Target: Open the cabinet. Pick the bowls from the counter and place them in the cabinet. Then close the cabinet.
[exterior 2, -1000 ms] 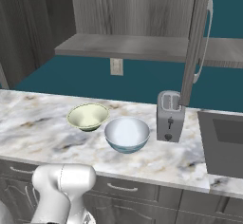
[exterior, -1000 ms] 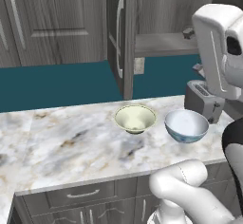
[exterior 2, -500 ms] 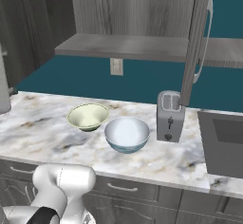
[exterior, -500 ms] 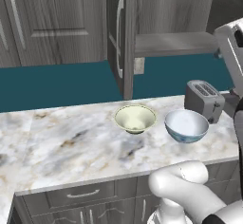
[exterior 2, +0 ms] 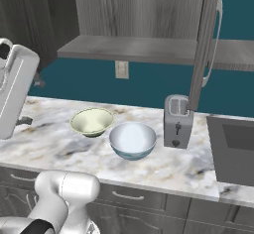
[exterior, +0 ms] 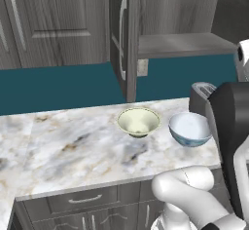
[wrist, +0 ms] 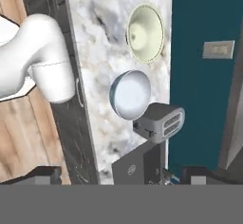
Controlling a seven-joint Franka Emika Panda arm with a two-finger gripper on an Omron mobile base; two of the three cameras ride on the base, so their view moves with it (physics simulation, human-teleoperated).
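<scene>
- Tool: jaws spread wide, nothing between them. It hangs high above the tabletop, looking down on both bowls; only the dark tips show at the bottom edge of the hand view.
- Tabletop: marble slab with brown veins. It carries the bowls, a toaster, and a sink at its far right end.
- Blue-patterned bowl: upright, white inside, the nearer of the two to the front edge. It sits just beside the toaster and does not touch it, as far as I can tell.
- Cream bowl: upright, plain, a little further back and to the left of the blue one. The two are near each other but apart.
- Wall outlet: on the teal wall behind the bowls, under the shelf.
- Cabinet: both doors stand swung out, and the lowest shelf is bare where visible.
- Judgement on the step: opening looks done; neither bowl is picked yet.
- How to do it well:
  - Take one bowl at a time.
  - Come straight down over a rim, one finger inside and one outside.
  - For the blue bowl, pick the rim side away from the toaster.
  - Lift clear of the tabletop before swinging toward the shelf.
  - Keep the path between the two open doors.
  - Set the first bowl well back to leave room for the second.
- Count: two bowls, one toaster, one outlet, one sink, two open cabinet doors.
</scene>
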